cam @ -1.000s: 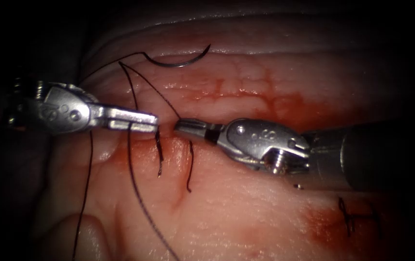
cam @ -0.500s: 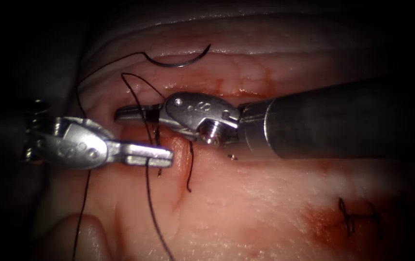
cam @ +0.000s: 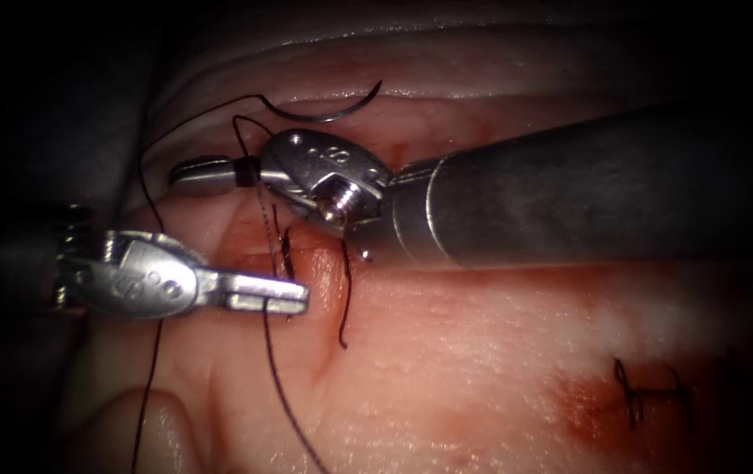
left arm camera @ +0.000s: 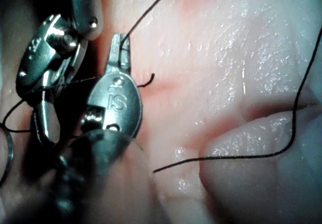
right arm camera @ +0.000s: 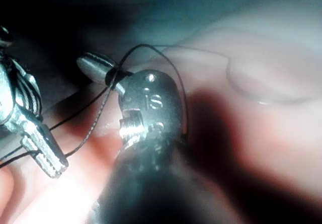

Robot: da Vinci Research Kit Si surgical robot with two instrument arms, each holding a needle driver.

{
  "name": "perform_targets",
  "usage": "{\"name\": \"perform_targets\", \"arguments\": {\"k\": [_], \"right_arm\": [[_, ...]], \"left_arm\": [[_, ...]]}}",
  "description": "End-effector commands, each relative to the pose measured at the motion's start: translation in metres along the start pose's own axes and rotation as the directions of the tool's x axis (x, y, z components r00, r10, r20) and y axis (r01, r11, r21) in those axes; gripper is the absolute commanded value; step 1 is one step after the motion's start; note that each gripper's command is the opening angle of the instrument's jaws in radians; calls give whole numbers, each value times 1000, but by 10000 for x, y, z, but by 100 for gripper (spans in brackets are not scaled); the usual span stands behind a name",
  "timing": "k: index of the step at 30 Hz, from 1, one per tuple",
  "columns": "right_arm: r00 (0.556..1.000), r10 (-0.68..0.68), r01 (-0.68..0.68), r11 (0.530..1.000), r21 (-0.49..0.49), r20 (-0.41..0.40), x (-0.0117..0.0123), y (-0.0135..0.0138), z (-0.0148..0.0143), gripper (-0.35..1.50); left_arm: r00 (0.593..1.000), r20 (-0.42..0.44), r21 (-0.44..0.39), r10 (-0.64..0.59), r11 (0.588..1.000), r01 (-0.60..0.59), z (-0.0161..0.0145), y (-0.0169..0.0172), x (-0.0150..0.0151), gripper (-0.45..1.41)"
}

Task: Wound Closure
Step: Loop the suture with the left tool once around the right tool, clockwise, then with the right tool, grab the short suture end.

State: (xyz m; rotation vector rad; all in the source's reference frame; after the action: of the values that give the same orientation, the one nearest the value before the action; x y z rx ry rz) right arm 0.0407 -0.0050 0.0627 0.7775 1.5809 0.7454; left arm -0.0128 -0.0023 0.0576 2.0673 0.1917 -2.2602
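Cut (cam: 319, 355) in the pale pink, wet pork tissue (cam: 447, 386) sits mid-frame, partly closed. Left silver steel claw (cam: 267, 294), left of the cut, is pressed together, pinching the thin black thread (cam: 276, 386); the left wrist view shows this too (left arm camera: 119, 47). Right silver claw (cam: 205, 173) reaches over past the cut, pressed together, with thread looped round it and nothing pinched that I can see. The curved dark steel needle (cam: 324, 114) lies loose on the tissue beyond the cut's far end, held by neither claw and not in the tissue. Two short black thread tails (cam: 344, 307) stand at the cut. A finished dark stitch (cam: 644, 391) lies far right.

Risks: the loop could slide off the right claw's tip, the thread could slip in the left claw's pinch, or slack could snag the loose needle.

Writing: each claw's body carries a stamp, likely "IS".
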Motion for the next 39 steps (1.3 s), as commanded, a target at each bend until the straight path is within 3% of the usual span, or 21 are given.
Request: {"name": "perform_targets", "arguments": {"k": [1, 7, 10, 14, 18, 19, 23, 27, 31, 33, 34, 35, 37, 38, 39], "right_arm": [[999, 12, -10, 999, 42, -47, 6, -2, 0, -35], [994, 43, -28, 988, 149, -102, 25, -14, -21, -35], [995, 52, -30, 974, 225, -90, 27, -22, -46, -35], [995, -28, 54, 961, 271, -99, 24, -28, -63, -35], [989, -148, 144, 948, 283, -9, 16, -31, -74, -35], [982, -178, 152, 940, 306, 57, 7, -34, -73, -35], [971, -209, 154, 919, 363, 119, -5, -40, -72, -35], [935, -270, 159, 899, 409, 230, -14, -43, -68, -35], [907, -323, 185, 883, 432, 271, -20, -43, -67, -32], [890, -338, 183, 879, 441, 305, -24, -43, -67, -15], [878, -349, 182, 876, 446, 328, -27, -44, -67, 5], [878, -349, 182, 876, 446, 328, -27, -44, -67, 5], [863, -363, 182, 872, 454, 351, -33, -45, -66, 32], [849, -377, 183, 867, 464, 371, -38, -46, -65, 56], [840, -384, 182, 865, 468, 383, -41, -46, -65, 63]], "left_arm": [[1000, -1, -1, -6, 1000, 6, 7, 0, -11, -45], [999, -21, 12, -35, 999, 35, 4, -4, -29, -45], [997, -37, 26, -61, 998, 62, -4, -16, -44, -45], [996, -54, 46, -75, 996, 77, -10, -29, -60, -45], [994, -73, 66, -86, 994, 91, -17, -42, -71, -45], [993, -74, 75, -89, 993, 94, -20, -49, -75, -45], [993, -74, 79, -95, 992, 101, -22, -55, -81, -45], [993, -71, 81, -98, 991, 104, -22, -53, -83, -45], [993, -69, 82, -98, 991, 104, -20, -50, -80, -45], [993, -69, 83, -98, 991, 104, -20, -48, -79, -45], [993, -68, 84, -99, 991, 104, -19, -48, -78, -45], [993, -68, 84, -99, 991, 104, -19, -48, -78, -45], [993, -68, 84, -99, 991, 104, -19, -47, -78, -45], [992, -69, 83, -104, 990, 110, -19, -47, -78, -45], [992, -69, 83, -104, 991, 109, -19, -47, -78, -45]]}}
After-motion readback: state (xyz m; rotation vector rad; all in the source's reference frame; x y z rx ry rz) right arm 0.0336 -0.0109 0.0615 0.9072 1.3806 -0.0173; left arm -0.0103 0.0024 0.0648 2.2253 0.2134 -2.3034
